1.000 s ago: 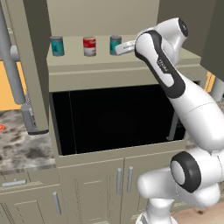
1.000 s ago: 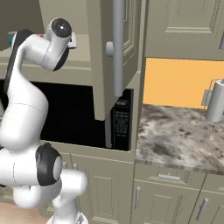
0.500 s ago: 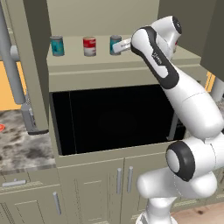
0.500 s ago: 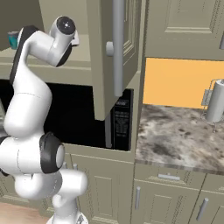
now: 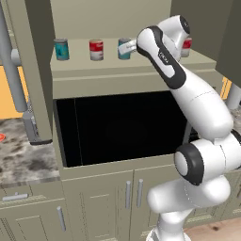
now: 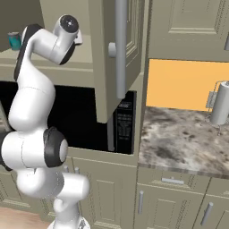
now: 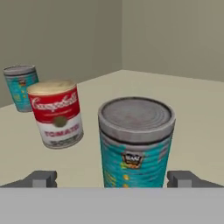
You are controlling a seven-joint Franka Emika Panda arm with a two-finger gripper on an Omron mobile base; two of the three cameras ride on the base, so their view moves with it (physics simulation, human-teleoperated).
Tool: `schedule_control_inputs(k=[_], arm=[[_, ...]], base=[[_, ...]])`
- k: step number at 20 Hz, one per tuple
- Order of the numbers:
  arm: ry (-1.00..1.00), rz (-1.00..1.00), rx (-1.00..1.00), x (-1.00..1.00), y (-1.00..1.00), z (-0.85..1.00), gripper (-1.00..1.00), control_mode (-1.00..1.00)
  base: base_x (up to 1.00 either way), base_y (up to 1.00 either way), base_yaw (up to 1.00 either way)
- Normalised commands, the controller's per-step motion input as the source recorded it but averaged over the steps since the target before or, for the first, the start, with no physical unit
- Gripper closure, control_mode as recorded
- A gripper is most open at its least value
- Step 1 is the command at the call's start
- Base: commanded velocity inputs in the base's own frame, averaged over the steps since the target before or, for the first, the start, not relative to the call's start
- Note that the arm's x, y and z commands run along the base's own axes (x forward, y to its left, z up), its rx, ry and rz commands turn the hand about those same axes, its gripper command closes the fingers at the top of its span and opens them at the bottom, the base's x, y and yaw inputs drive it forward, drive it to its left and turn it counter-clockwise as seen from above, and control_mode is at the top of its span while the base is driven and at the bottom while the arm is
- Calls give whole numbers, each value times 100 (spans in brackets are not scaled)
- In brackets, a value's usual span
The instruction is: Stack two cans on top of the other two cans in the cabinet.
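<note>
Cans on cabinet shelf: two teal, two red.

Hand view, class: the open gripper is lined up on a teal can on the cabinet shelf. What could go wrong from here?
1. The near teal can sits between the open gripper tips, not yet gripped; an uneven close could tip or push it.
2. The red and white can stands close beside it; a sideways swing might knock it.
3. The cabinet shelf gives the arm little room.

Beige kitchen, as I see it from the base.
Orange wall at two o'clock above a mottled stone counter; black oven recess dead ahead.
</note>
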Motion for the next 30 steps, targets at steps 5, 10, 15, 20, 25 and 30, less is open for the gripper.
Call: schedule_control_inputs(k=[5, 10, 15, 20, 25, 30], arm=[[0, 0, 0, 25, 0, 0, -100, -100], [0, 0, 0, 18, 0, -4, -100, -100], [0, 0, 0, 12, 2, -5, -100, -100], [0, 0, 0, 9, 7, -6, 100, -100], [0, 0, 0, 8, 8, -8, 100, -100], [-2, -1, -1, -12, -5, 9, 100, -100]], base=[[0, 0, 0], [0, 0, 0], [0, 0, 0], [0, 0, 0], [0, 0, 0], [0, 0, 0]])
